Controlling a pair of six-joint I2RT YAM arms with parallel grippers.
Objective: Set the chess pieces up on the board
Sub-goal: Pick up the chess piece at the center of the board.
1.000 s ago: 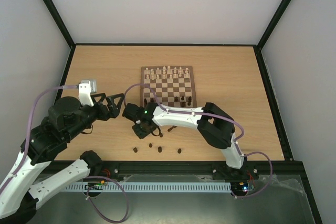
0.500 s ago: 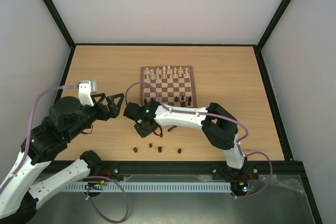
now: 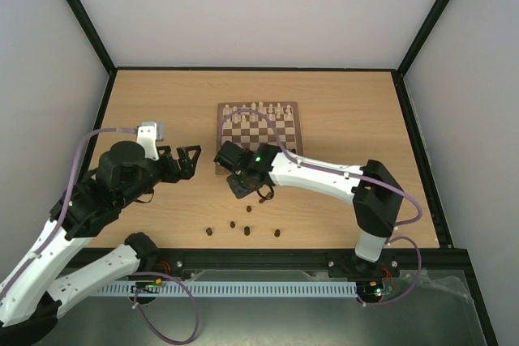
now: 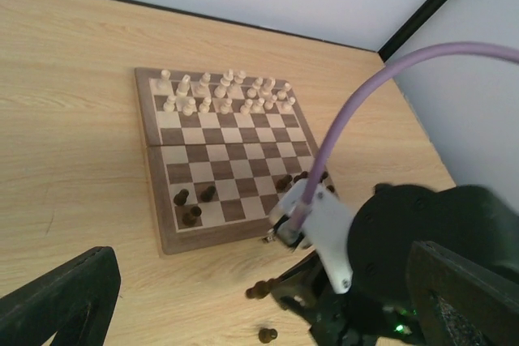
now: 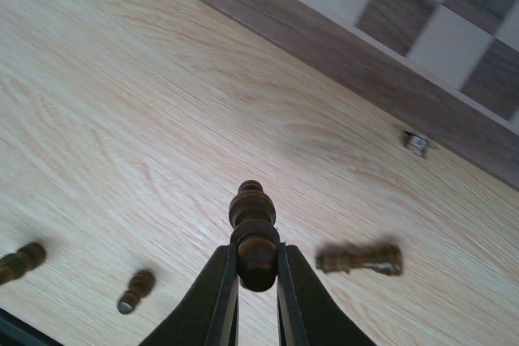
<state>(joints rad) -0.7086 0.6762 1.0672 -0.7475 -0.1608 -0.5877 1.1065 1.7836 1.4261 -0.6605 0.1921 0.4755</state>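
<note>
The board (image 3: pixel 301 142) lies mid-table, also in the left wrist view (image 4: pixel 162 237). A few dark chess pieces (image 4: pixel 191 215) stand on its near rows. Several more lie loose on the table in front (image 3: pixel 246 230). My right gripper (image 3: pixel 241 186) hovers just off the board's near left corner. In its wrist view the right gripper (image 5: pixel 256 250) is shut on a dark chess piece (image 5: pixel 253 216) that points forward above the tabletop. Another dark piece (image 5: pixel 359 258) lies on its side just right of it. My left gripper (image 3: pixel 190 160) stands open and empty left of the board.
Cream-white pieces (image 3: pixel 258 111) fill the board's two far rows. The board's metal clasp (image 5: pixel 416 143) sticks out of its near edge (image 5: pixel 340 50). The right arm's body (image 4: pixel 422 257) fills the right part of the space between the left gripper's fingers (image 4: pixel 61 297). Black rails frame the table.
The right gripper has shut on a dark piece and carried it up and right toward the board's near left corner. The left arm has swung right, closer to the board.
</note>
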